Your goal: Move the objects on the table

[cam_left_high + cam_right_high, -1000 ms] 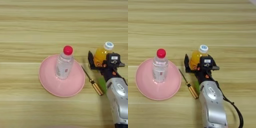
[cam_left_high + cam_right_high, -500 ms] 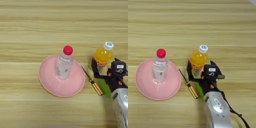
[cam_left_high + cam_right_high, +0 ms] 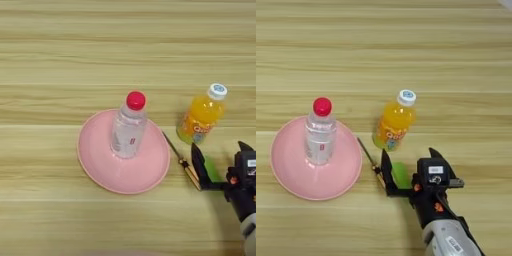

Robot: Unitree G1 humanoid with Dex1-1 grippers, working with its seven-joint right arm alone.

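Gripper (image 3: 408, 172) clear of both bottles, fingers apart and empty

I see the juice bottle (image 3: 394, 121) upright on the table (image 3: 60, 55), just beyond my gripper and not touching it. The water bottle (image 3: 129, 126) stands upright on the pink plate (image 3: 95, 160) to the left. A screwdriver (image 3: 181, 162) lies between plate and gripper, with something green (image 3: 401, 174) between the fingers

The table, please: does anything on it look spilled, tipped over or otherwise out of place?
Nothing is spilled or tipped. Both bottles stand upright and capped: the clear bottle on the pink plate, the orange-juice bottle on the table. A screwdriver lies loose between them.
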